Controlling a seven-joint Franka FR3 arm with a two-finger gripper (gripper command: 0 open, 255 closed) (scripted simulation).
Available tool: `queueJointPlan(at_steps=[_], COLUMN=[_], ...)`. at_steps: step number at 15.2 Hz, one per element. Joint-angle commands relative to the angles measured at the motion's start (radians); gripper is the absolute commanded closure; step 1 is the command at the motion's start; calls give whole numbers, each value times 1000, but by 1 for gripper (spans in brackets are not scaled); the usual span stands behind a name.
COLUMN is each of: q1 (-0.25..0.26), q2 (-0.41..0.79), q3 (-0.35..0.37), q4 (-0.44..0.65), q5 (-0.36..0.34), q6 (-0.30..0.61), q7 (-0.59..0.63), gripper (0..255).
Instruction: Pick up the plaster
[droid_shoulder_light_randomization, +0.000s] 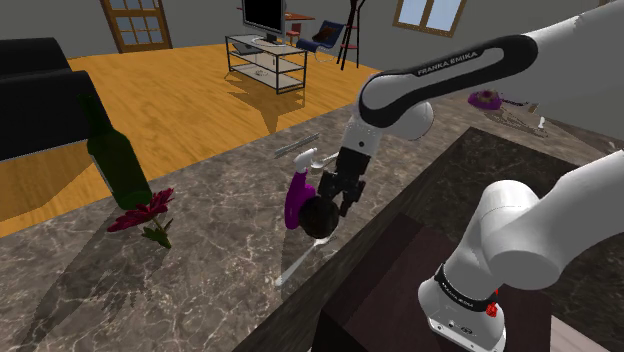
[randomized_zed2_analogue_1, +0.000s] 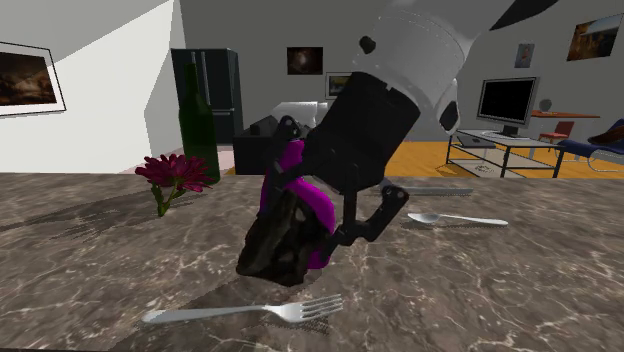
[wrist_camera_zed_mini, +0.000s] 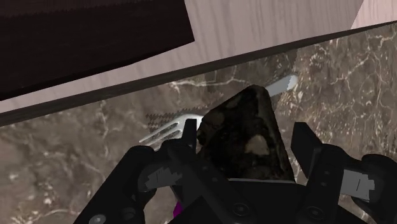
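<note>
The one wording that can be read stands on the arm (droid_shoulder_light_randomization: 560, 50), in the shoulder view; "FRANKA EMIKA" is set in white capitals on the dark band (droid_shoulder_light_randomization: 447, 58) of its upper link, the letters running along the link and rising toward that view's right; lower down, the dark ring (droid_shoulder_light_randomization: 462, 290) of the joint just above the stand bears a small white marking, too small to make out.
</note>
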Motion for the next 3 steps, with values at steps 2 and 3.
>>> queueJointPlan(at_steps=[2, 3], q1=[-6, -6], q2=[-18, -18], q3=[1, 1], q4=[16, 16], q5=[-13, -13], q6=[-29, -29], q7=[19, 20], gripper=[255, 255])
